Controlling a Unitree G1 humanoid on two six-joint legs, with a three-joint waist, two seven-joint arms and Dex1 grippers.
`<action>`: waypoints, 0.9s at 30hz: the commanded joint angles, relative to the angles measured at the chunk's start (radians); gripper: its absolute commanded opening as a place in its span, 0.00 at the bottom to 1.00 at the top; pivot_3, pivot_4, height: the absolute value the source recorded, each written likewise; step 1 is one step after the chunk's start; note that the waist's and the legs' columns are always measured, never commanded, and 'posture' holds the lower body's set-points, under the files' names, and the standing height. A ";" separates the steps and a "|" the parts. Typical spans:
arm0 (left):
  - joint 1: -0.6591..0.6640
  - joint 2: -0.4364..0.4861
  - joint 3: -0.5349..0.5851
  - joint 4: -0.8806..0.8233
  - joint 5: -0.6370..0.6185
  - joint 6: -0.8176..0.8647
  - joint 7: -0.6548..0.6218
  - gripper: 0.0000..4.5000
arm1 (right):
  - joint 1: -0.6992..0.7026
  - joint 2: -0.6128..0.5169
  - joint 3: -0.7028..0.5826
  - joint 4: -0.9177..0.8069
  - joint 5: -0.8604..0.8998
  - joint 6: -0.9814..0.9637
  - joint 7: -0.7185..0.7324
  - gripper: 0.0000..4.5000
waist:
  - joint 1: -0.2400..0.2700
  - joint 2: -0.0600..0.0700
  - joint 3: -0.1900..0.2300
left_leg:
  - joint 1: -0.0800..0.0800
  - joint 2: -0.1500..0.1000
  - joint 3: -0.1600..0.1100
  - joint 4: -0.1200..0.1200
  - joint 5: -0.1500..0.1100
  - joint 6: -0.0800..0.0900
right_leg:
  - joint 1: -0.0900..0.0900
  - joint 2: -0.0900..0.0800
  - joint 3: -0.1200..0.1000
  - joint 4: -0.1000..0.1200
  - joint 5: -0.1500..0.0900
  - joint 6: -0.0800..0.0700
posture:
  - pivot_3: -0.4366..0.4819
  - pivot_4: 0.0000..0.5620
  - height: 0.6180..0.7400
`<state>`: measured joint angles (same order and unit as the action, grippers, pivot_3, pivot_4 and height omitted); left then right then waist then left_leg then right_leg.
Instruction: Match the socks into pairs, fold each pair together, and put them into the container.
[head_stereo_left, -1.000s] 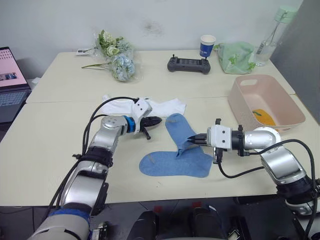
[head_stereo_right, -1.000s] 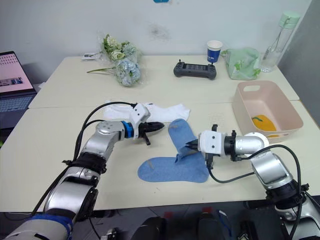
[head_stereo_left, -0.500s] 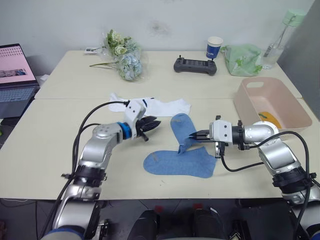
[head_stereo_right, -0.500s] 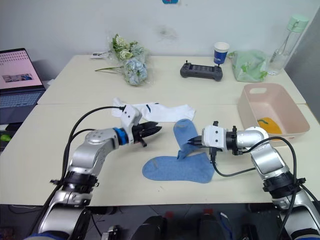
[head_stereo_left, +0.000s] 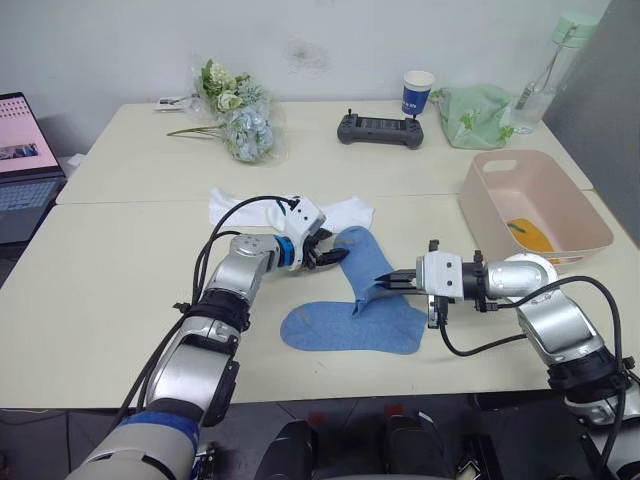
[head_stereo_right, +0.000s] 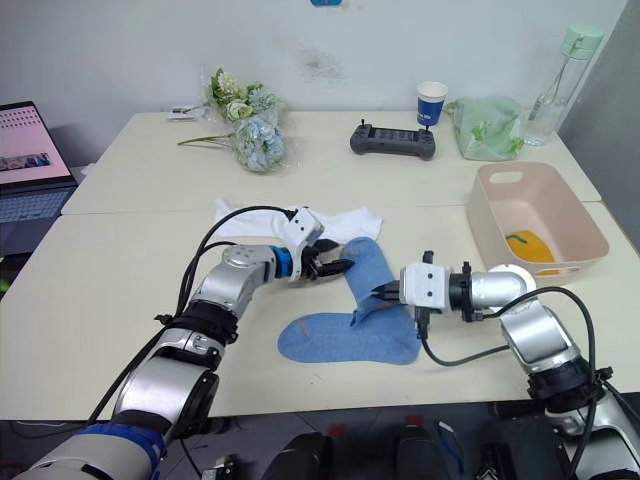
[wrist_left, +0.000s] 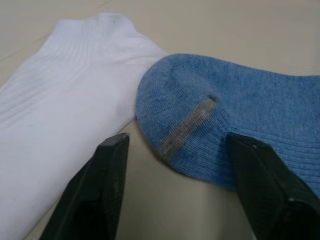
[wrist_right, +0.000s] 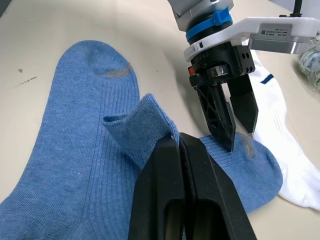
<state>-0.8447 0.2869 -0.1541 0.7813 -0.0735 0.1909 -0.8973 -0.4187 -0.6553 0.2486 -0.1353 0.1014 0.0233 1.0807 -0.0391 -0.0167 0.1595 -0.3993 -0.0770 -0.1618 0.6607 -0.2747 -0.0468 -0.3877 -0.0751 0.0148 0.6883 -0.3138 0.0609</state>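
Two light blue socks overlap at the table's front centre. One blue sock (head_stereo_left: 345, 330) lies flat, the other blue sock (head_stereo_left: 356, 252) runs back from it. My right gripper (head_stereo_left: 385, 281) is shut on a raised fold of blue sock (wrist_right: 145, 125). My left gripper (head_stereo_left: 335, 257) hangs open just over the grey-marked toe of the blue sock (wrist_left: 200, 115), its fingers (wrist_left: 107, 170) astride the toe. White socks (head_stereo_left: 345, 211) lie behind it. At the right stands the pink container (head_stereo_left: 580, 212) with a yellow sock (head_stereo_left: 528, 235) inside.
Along the table's back are a flower bunch (head_stereo_left: 238, 118), a black controller (head_stereo_left: 378, 128), a blue-and-white paper cup (head_stereo_left: 416, 92), a pale green bag (head_stereo_left: 476, 113) and a bottle (head_stereo_left: 545, 62). A laptop (head_stereo_left: 20, 160) sits at the far left.
My left gripper has opened and moved right, from beside the white socks to the blue sock's toe. The right gripper keeps its hold in place.
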 joint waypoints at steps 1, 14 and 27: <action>-0.030 -0.003 -0.009 0.001 0.017 -0.038 -0.021 0.42 | 0.000 0.003 -0.018 -0.048 0.010 0.008 -0.016 0.00 | 0.000 0.000 0.000 | 0.000 0.000 0.000 0.000 0.000 0.000 | 0.000 0.000 0.000 0.000 0.000 0.000 | 0.48 0.27 1.00; 0.003 -0.002 0.022 -0.026 0.016 -0.055 0.002 0.01 | 0.009 0.003 -0.015 -0.051 0.005 0.008 -0.028 0.00 | 0.000 0.000 0.000 | 0.000 0.000 0.000 0.000 0.000 0.000 | 0.000 0.000 0.000 0.000 0.000 0.000 | 0.48 0.27 1.00; 0.590 0.103 0.233 -1.111 -0.257 0.700 0.227 0.01 | -0.112 0.030 -0.039 0.318 -0.041 -0.232 -0.035 0.00 | -0.013 0.001 0.000 | 0.001 0.001 -0.002 -0.001 0.000 0.000 | -0.001 0.001 0.004 0.002 0.000 0.000 | 0.48 0.27 1.00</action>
<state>-0.2477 0.3989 0.0402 -0.2110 -0.2864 0.8131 -0.7252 -0.5006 -0.6321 0.2281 0.1610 0.0572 -0.1552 1.0434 -0.0523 -0.0159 0.1592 -0.3982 -0.0760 -0.1639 0.6605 -0.2748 -0.0467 -0.3884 -0.0746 0.0180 0.6900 -0.3137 0.0606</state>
